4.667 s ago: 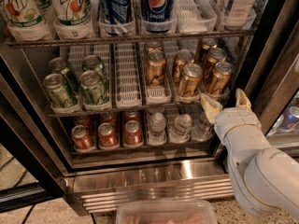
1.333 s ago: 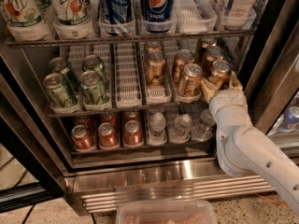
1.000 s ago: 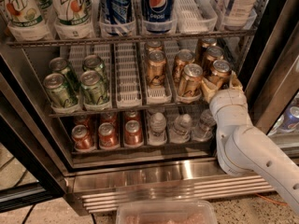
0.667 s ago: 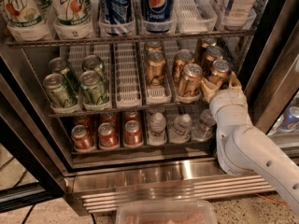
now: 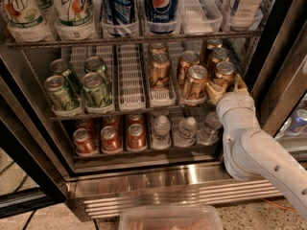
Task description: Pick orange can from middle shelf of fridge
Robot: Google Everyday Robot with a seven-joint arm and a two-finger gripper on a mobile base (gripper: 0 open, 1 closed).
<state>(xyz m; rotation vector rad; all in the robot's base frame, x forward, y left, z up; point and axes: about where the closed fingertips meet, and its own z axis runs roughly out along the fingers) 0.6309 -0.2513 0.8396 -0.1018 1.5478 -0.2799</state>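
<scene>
The fridge (image 5: 168, 186) stands open in front of me. Its middle shelf (image 5: 130, 83) has white lane trays with several orange cans on the right half. My gripper (image 5: 226, 87) is at the front right corner of this shelf. Its pale fingers (image 5: 214, 93) sit on either side of the front right orange can (image 5: 224, 74), closed against its lower body. The can stands upright in its lane. Other orange cans (image 5: 194, 82) stand just left of it and behind it. My white arm (image 5: 254, 152) comes up from the lower right.
Green cans (image 5: 61, 92) fill the shelf's left lanes. Pepsi and 7UP bottles (image 5: 160, 6) stand on the rack above. Red cans (image 5: 110, 138) and clear bottles (image 5: 184, 128) are on the rack below. The dark door frame (image 5: 283, 56) is close on the right. A plastic tub (image 5: 170, 218) is at the bottom.
Since 4.7 s ago my gripper has moved forward to the front right orange can. Over the last second nothing visibly moved.
</scene>
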